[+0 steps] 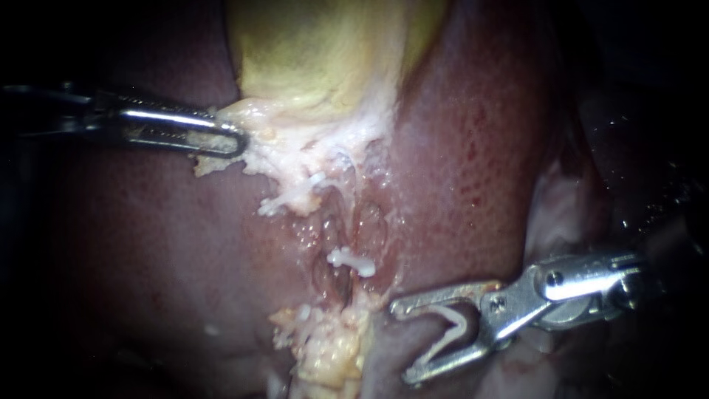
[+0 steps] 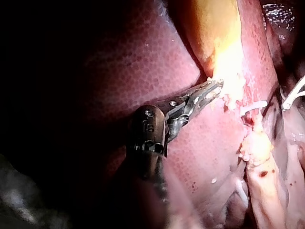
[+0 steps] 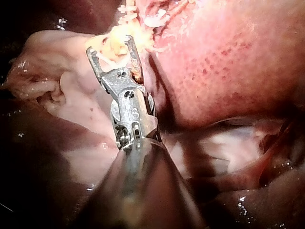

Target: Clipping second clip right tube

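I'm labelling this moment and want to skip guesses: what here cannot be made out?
- Tube to be clipped: endoscope view, wet folds around the placed clip hide any tube outline.
- Loaded clip, gripped by the right instrument: right wrist view, lost against yellowish tissue.
- Left instrument, jaws shut on pale tissue: endoscope view, shaft fades into darkness toward the left edge.
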Motion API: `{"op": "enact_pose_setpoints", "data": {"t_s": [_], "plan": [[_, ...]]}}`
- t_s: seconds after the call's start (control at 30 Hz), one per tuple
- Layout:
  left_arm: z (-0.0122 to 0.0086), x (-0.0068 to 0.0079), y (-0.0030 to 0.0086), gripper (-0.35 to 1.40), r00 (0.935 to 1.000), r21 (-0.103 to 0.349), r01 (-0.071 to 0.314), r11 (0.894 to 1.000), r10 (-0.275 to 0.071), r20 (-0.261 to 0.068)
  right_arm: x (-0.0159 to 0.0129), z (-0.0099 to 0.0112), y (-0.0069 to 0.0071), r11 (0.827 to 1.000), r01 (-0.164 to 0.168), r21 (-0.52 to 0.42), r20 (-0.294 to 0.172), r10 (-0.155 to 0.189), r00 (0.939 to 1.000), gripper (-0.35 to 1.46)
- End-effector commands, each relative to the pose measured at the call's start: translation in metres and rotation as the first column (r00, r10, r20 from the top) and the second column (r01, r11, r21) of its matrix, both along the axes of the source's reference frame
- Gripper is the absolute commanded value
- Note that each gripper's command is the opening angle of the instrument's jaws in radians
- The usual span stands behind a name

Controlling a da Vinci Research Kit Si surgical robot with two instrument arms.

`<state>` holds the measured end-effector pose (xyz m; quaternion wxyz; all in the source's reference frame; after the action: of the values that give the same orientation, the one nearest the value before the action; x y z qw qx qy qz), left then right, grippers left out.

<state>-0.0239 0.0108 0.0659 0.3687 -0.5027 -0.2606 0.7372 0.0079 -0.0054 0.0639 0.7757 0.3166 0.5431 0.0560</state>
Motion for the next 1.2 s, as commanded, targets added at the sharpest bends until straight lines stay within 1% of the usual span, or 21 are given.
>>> {"op": "enact_pose_setpoints", "data": {"t_s": [0.03, 0.1, 0.2, 0.33, 0.37, 0.43, 0.5, 0.57, 0.67, 0.77, 0.83, 0.9, 1.03, 1.2], "plan": [[-0.0001, 0.0001, 0.0001, -0.35, 1.0000, 0.000, -0.001, 1.000, 0.001, 0.001, 0.0000, 0.0000, 0.0000, 1.000, 0.000, 0.000, 0.000, 0.000, 1.0000, 0.50], [-0.0003, 0.0003, 0.0001, -0.35, 1.0000, 0.002, -0.002, 1.000, 0.002, 0.002, 0.0000, 0.0000, 0.0000, 1.000, 0.000, 0.000, 0.000, 0.000, 1.0000, 0.50], [-0.0014, 0.0014, 0.0004, -0.35, 0.9999, 0.009, -0.010, 1.000, 0.010, 0.009, 0.0000, 0.0000, 0.0000, 1.000, 0.003, 0.001, -0.001, -0.003, 1.0000, 0.50], [-0.0039, 0.0040, 0.0013, -0.35, 0.9999, 0.010, 0.015, 1.000, -0.015, -0.007, 0.0000, 0.0000, 0.0000, 1.000, 0.003, 0.001, -0.001, -0.003, 1.0000, 0.50], [-0.0047, 0.0049, 0.0015, -0.35, 0.9997, 0.005, 0.022, 1.000, -0.022, -0.006, 0.0000, 0.0000, 0.0000, 1.000, 0.003, 0.001, -0.001, -0.003, 1.0000, 0.50], [-0.0058, 0.0061, 0.0019, -0.35, 0.9993, -0.007, 0.037, 0.999, -0.037, -0.005, 0.0000, 0.0000, 0.0000, 1.000, 0.003, 0.001, -0.001, -0.003, 1.0000, 0.50], [-0.0063, 0.0066, 0.0022, -0.35, 0.9990, -0.017, 0.042, 0.999, -0.042, -0.011, 0.0000, 0.0000, 0.0000, 1.000, 0.002, 0.001, -0.001, -0.002, 1.0000, 0.50], [-0.0063, 0.0067, 0.0022, -0.35, 0.9988, -0.017, 0.046, 0.999, -0.046, -0.014, 0.0001, 0.0000, 0.0001, 1.000, 0.002, 0.002, -0.001, -0.002, 1.0000, 0.50], [-0.0061, 0.0063, 0.0020, -0.35, 0.9987, -0.019, 0.048, 0.999, -0.048, -0.016, 0.0005, -0.0003, 0.0005, 1.000, -0.004, 0.015, 0.005, 0.004, 1.0000, 0.50], [-0.0061, 0.0063, 0.0019, -0.35, 0.9987, -0.019, 0.048, 0.999, -0.049, -0.016, 0.0012, -0.0006, 0.0016, 0.997, -0.021, 0.068, 0.030, 0.019, 0.9994, 0.49], [-0.0061, 0.0063, 0.0019, -0.35, 0.9987, -0.019, 0.048, 0.999, -0.049, -0.016, 0.0017, -0.0008, 0.0027, 0.992, -0.040, 0.124, 0.058, 0.033, 0.9978, 0.48], [-0.0061, 0.0063, 0.0019, -0.35, 0.9987, -0.019, 0.049, 0.999, -0.049, -0.016, 0.0021, -0.0007, 0.0036, 0.987, -0.052, 0.153, 0.072, 0.041, 0.9965, 0.47], [-0.0061, 0.0063, 0.0019, -0.35, 0.9987, -0.020, 0.049, 0.999, -0.049, -0.017, 0.0026, -0.0001, 0.0055, 0.977, -0.073, 0.198, 0.098, 0.054, 0.9937, 0.45], [-0.0060, 0.0062, 0.0018, -0.35, 0.9985, -0.021, 0.052, 0.998, -0.052, -0.019, 0.0037, 0.0015, 0.0064, 0.963, -0.107, 0.246, 0.135, 0.075, 0.9880, 0.45]]}}
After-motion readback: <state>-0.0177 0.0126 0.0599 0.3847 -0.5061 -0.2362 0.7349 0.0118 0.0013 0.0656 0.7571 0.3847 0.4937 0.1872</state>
